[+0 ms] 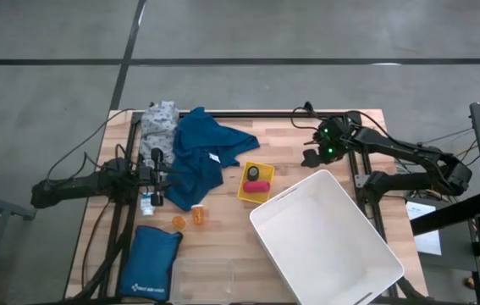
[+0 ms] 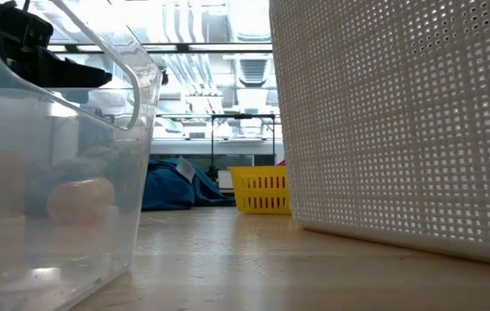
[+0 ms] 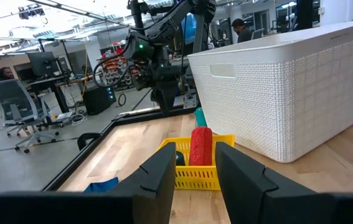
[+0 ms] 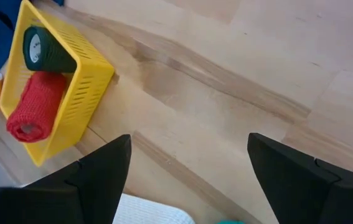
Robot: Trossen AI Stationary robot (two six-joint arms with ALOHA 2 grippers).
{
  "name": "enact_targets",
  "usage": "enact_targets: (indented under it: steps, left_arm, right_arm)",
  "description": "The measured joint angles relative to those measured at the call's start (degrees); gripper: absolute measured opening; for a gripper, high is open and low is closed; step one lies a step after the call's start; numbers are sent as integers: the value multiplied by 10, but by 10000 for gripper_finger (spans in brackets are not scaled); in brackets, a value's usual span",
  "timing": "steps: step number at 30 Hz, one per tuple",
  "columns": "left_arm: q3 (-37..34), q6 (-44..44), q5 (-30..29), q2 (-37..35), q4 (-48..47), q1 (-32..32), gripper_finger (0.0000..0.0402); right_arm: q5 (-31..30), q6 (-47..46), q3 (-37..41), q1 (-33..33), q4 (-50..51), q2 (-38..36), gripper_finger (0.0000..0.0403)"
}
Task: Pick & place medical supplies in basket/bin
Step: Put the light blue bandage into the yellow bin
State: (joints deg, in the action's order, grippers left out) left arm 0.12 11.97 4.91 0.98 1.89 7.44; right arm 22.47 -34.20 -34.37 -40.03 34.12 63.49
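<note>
From my low cam the white bin [image 2: 400,121] blocks much of the right side; right end effector [image 4: 188,168] gapes wide, left end effector [image 3: 195,171] narrow, both empty.

We see the white basket [image 1: 328,241] right of centre, tilted. Beside it sits a yellow tray [image 1: 256,181] holding pink and dark rolls. Blue cloth [image 1: 203,155] lies left of it; two orange pill bottles [image 1: 190,219] near the blue pouch [image 1: 151,263].

I see a grey concrete floor [image 1: 248,34] with dark seams around my wooden table [image 1: 223,246]. Beyond it: bright ceiling lights [image 2: 201,22], 1 grey office chair [image 3: 14,106], desks with monitors [image 3: 42,62]
</note>
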Motion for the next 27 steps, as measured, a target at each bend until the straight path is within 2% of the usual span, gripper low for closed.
enact_targets:
  steps: [27]
  left_arm:
    - [0,0,0,0,0,0,118]
  right_arm:
    - [0,3,0,0,-6,3,314]
